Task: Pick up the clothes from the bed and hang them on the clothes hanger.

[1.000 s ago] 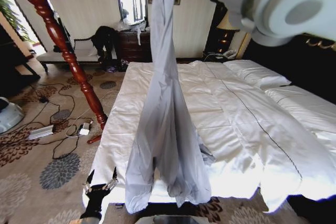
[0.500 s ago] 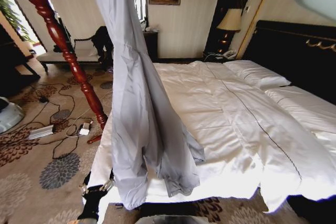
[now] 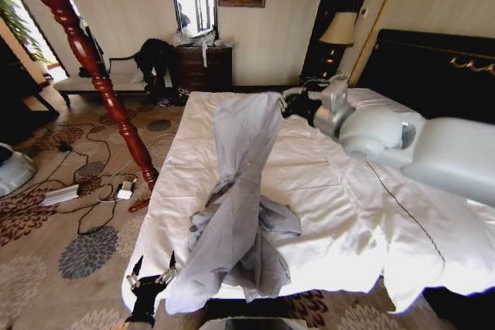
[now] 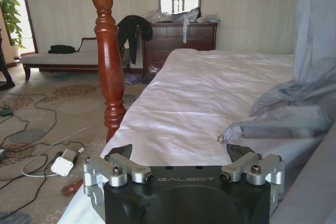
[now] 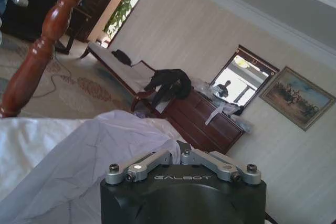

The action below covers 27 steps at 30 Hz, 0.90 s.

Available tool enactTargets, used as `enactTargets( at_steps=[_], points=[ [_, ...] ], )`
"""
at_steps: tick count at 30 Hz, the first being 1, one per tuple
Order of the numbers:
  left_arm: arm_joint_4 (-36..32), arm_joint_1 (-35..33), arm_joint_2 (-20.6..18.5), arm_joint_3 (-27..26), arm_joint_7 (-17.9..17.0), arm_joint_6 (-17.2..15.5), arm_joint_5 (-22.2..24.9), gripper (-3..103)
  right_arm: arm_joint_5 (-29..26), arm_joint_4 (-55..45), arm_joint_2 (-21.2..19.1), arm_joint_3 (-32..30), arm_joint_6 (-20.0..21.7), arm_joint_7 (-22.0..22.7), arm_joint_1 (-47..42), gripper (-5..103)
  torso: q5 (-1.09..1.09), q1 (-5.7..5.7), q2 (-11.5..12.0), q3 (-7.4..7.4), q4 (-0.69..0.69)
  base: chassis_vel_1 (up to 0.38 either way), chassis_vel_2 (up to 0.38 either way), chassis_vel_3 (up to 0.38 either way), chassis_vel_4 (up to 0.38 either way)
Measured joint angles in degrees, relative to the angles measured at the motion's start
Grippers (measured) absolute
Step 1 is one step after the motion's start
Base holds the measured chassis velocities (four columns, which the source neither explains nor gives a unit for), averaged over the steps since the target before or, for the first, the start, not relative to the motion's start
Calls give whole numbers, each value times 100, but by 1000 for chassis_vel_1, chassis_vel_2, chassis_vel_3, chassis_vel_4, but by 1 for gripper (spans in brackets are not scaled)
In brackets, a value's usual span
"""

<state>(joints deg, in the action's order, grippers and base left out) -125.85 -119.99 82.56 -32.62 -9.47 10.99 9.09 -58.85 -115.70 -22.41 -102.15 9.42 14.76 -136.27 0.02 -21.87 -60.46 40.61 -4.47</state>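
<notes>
The clothes are a light grey-blue shirt [image 3: 240, 183]. It trails from my right gripper [image 3: 285, 103] down to the foot of the bed [image 3: 332, 191], where its lower part lies crumpled on the white duvet. My right gripper [image 5: 177, 153] is shut on the shirt's fabric [image 5: 100, 156] and hangs low over the middle of the bed. The left gripper [image 3: 152, 277] is open and holds nothing, low at the bed's near left corner. In the left wrist view the left gripper [image 4: 181, 153] faces the bed [image 4: 194, 93], with the shirt [image 4: 294, 119] off to one side. The clothes hanger is beside the bed's left edge.
The red turned-wood clothes hanger leans beside the bed's left edge. Cables and a power strip [image 3: 62, 193] lie on the patterned carpet. A dark dresser [image 3: 203, 66] and a bench with a black garment [image 3: 152, 58] stand at the far wall. The dark headboard [image 3: 433, 67] is at right.
My right arm has come down from overhead to just above the bed. The shirt, which hung at full length, now slumps onto the duvet. The left gripper has barely moved.
</notes>
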Motion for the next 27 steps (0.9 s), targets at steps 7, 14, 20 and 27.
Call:
enactTargets(
  at_steps=[7,14,20,27],
  points=[
    [-21,-9,-39,-65,-5,-15,-16,100,488,123,233,204,-87,-148,-357,0,-3,0,0,0,3,0,0,0,0],
    [-52,-31,-57,-78,-7,-14,-7,100,880,206,580,742,63,-391,-287,16,-3,0,0,0,2,0,0,0,0],
    [-94,-103,-53,-74,-7,40,-9,100,1680,323,909,1073,25,-638,-554,38,-2,0,0,0,1,0,0,0,0],
    [-123,-175,-65,-155,-6,101,44,100,1816,-37,1225,1120,-2,-694,-834,65,0,0,0,0,2,0,0,0,0]
  ],
)
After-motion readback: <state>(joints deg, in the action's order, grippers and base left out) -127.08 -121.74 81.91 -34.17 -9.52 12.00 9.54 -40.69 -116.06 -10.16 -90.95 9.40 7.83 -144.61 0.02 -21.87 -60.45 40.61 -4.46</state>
